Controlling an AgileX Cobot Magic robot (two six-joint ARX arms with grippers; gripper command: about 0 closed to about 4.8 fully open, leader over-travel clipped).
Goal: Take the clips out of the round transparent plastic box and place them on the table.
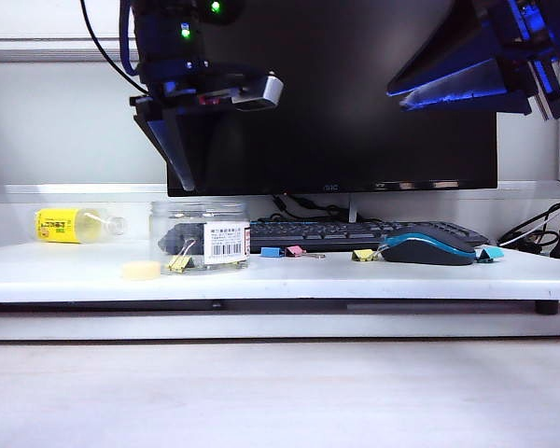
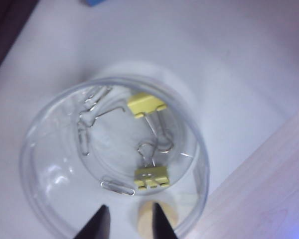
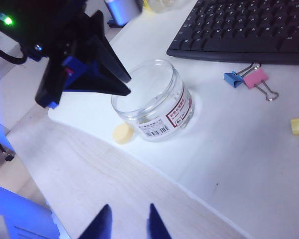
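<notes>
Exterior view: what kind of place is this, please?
Probably an office desk: a monitor, a keyboard and a mouse stand on a white table.

A black keyboard (image 1: 355, 233) sits under a dark monitor (image 1: 355, 93). A blue and black mouse (image 1: 427, 247) lies in front of it. A yellow-labelled bottle (image 1: 75, 225) lies on its side. A small round cream lid (image 1: 141, 270) rests nearby.
</notes>
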